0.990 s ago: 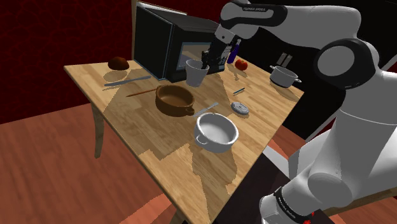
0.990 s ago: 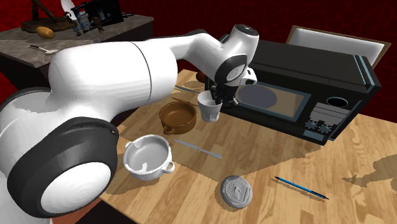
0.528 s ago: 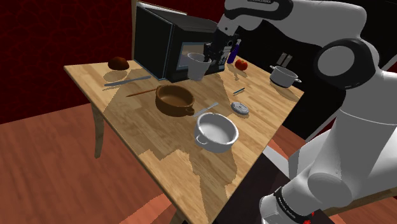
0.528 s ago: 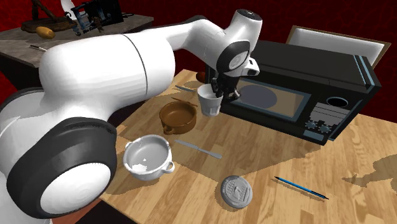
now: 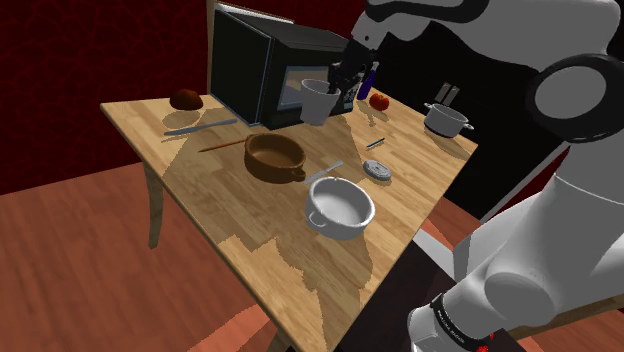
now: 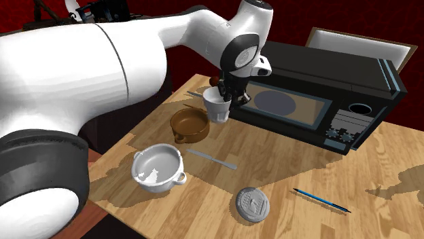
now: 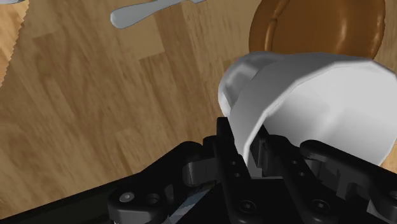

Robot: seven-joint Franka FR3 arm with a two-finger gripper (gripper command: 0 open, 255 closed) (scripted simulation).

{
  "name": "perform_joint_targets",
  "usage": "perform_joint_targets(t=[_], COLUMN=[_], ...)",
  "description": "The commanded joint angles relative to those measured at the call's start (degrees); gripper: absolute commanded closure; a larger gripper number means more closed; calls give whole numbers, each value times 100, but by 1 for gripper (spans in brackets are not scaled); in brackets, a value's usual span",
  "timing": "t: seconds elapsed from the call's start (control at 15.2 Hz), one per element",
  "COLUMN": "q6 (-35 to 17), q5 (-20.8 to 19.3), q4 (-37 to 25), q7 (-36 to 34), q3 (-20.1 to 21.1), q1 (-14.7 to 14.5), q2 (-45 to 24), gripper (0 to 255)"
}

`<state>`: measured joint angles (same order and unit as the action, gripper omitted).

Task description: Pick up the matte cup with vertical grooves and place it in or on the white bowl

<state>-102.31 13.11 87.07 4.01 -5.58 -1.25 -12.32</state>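
gripper (image 6: 227,96) on cup (image 6: 217,111) rim, apparently aloft

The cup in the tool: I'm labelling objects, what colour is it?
The cup is white, clearest in the second exterior view.

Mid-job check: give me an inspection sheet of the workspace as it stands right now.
Surface: wooden table.
Job's things: white cup held above the table, beside the microwave; white bowl empty.
Clutter: brown bowl, flat utensil, round lid, pen, small pot, red fruit.
Grippers: pincer shut on the cup's rim.
Cables: nothing seen.
Surroundings: dark red walls, wooden floor.
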Motion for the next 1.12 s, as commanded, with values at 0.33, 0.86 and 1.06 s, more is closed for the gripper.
perform_joint_targets(t=[0.33,0.86,1.06], q6=[-367,-318,-182], q5=[-158,-236,-225], q4=[2024,3702,4210], q7=[-227,-601,-759], q3=[108,337,441], q1=[-175,-271,-300], q2=[1718,3517,4188], gripper=[255,255,255])
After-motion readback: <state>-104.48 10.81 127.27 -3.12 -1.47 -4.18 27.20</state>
